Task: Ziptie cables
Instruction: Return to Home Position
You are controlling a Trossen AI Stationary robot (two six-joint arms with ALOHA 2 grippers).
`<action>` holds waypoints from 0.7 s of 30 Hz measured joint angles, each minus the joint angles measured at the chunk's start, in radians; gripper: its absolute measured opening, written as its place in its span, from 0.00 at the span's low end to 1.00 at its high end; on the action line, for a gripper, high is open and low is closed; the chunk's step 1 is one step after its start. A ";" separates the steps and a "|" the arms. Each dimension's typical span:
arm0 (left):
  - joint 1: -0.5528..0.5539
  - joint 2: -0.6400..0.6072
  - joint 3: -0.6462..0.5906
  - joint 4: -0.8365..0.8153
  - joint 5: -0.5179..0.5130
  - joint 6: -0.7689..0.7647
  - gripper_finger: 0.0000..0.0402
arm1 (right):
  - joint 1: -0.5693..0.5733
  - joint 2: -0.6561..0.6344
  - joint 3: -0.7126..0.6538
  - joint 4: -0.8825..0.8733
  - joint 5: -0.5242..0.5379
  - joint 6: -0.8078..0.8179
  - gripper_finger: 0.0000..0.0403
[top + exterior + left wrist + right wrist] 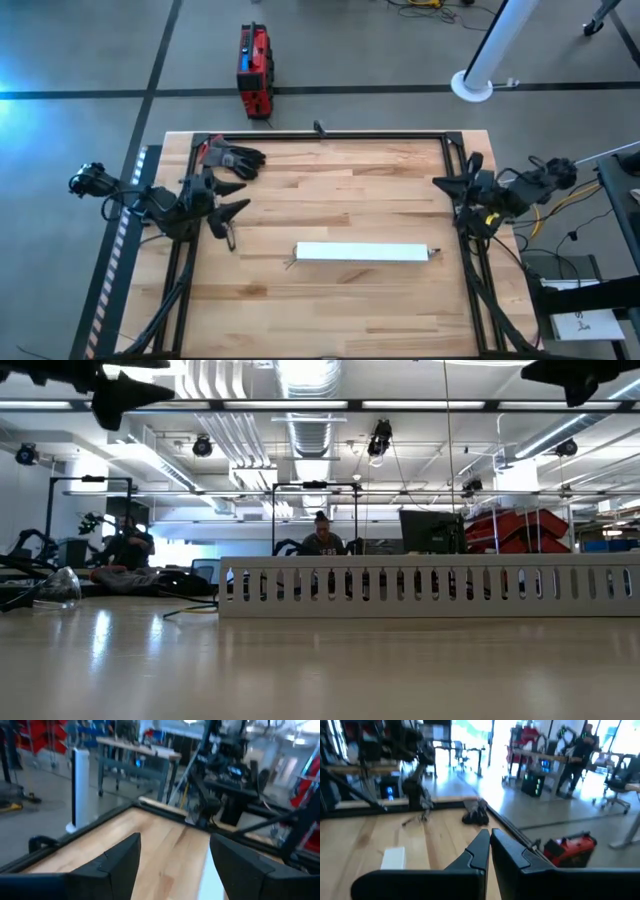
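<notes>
Cables point(290, 262) are barely showing at this point. They look tucked inside the white duct point(360, 252), with just a few thin strands poking out of its 9 o'clock end and a little dark bit at the 3 o'clock end. Can't make out colours on those tails from up top.

In the high view the duct sits lid-on, roughly mid-table point(330, 310), with its long axis running straight 9 to 3 o'clock. In the low view it's just a slotted white wall across the frame, and no wires are readable through the slots.

The relation that matters is where the duct lies from each arm. From the left gripper point(236, 198) it's down at about 4 o'clock. From the right gripper point(440, 183) it's about 7 o'clock. Both are well clear of it, up off the wood, and neither looks obviously nearer: each is closest to its own end of the duct.

The left gripper's fingers stand spread wide with nothing between them. The right gripper's fingers are pressed together and empty, going by its wrist view.

So it looks like parking time, with the arms out at the table's sides and nothing in hand. Black gloves point(235, 160) lie near the left arm.
</notes>
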 joint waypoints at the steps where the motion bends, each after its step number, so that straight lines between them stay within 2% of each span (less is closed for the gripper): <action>1: 0.008 -0.017 -0.031 0.040 0.000 0.020 0.56 | 0.000 -0.023 -0.032 0.043 0.000 -0.021 0.02; 5: 0.043 -0.071 -0.143 0.126 0.002 0.044 0.57 | 0.000 -0.096 -0.153 0.215 -0.003 -0.098 0.02; 9: 0.064 -0.087 -0.267 0.223 0.003 0.039 0.59 | 0.000 -0.133 -0.265 0.238 -0.008 -0.072 0.02; 12: 0.075 -0.080 -0.368 0.343 0.003 0.053 0.60 | 0.000 -0.135 -0.376 0.324 -0.005 -0.064 0.02; 16: 0.075 -0.080 -0.471 0.498 0.004 0.095 0.62 | 0.000 -0.107 -0.501 0.585 -0.026 0.056 0.02; 19: 0.076 -0.080 -0.478 0.520 0.003 0.123 0.62 | 0.000 -0.083 -0.529 0.630 -0.032 -0.006 0.02; 21: 0.076 -0.080 -0.473 0.535 0.003 0.135 0.63 | -0.001 -0.081 -0.525 0.638 0.015 -0.033 0.02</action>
